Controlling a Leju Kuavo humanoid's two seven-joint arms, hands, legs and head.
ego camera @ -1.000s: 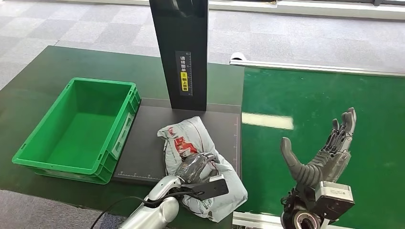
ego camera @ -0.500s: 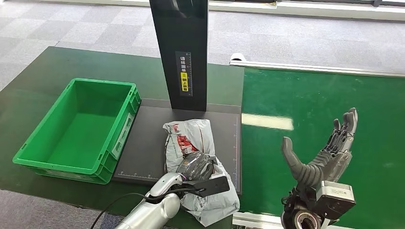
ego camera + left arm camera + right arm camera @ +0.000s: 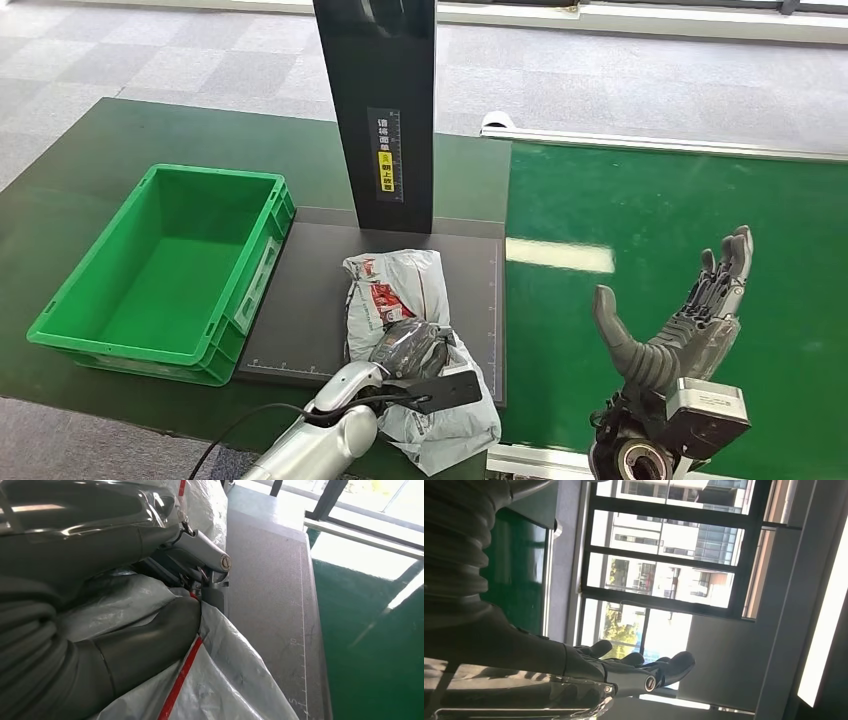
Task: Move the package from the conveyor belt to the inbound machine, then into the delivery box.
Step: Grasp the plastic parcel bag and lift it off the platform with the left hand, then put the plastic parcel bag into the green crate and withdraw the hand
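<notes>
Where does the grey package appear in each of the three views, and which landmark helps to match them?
Head view: package lies on the dark scanner platform, the left hand on it.
Left wrist view: package fills the foreground under the hand.
Right wrist view: not in it.
Shared landmark: the platform.

A grey tiled floor (image 3: pixel 620 85) lies beyond the table; windows (image 3: pixel 664 570) show buildings outside.

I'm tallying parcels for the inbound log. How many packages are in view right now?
1. The grey package lies on the dark scanner platform, with the left hand gripping its near end. None are on the green belt or in the green crate.
</notes>
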